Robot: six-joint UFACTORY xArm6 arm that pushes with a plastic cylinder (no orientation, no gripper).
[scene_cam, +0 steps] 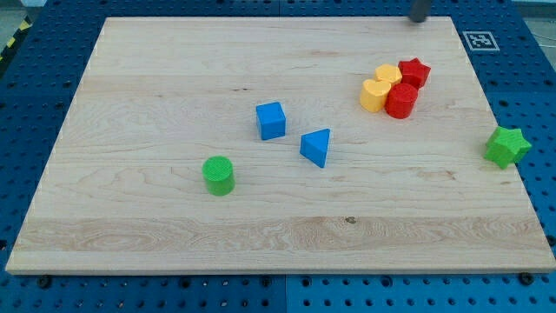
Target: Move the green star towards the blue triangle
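The green star [507, 146] sits at the view's right edge of the wooden board [156, 87], partly over the edge. The blue triangle [317, 147] lies near the middle of the board, well to the star's left. My tip [420, 18] shows at the view's top right, by the board's top edge, far above the star and above the red and yellow cluster.
A blue cube [271, 120] stands just up-left of the triangle. A green cylinder [219, 176] is lower left. A red star [414, 72], a red cylinder [401, 101] and two yellow blocks [380, 89] cluster at upper right.
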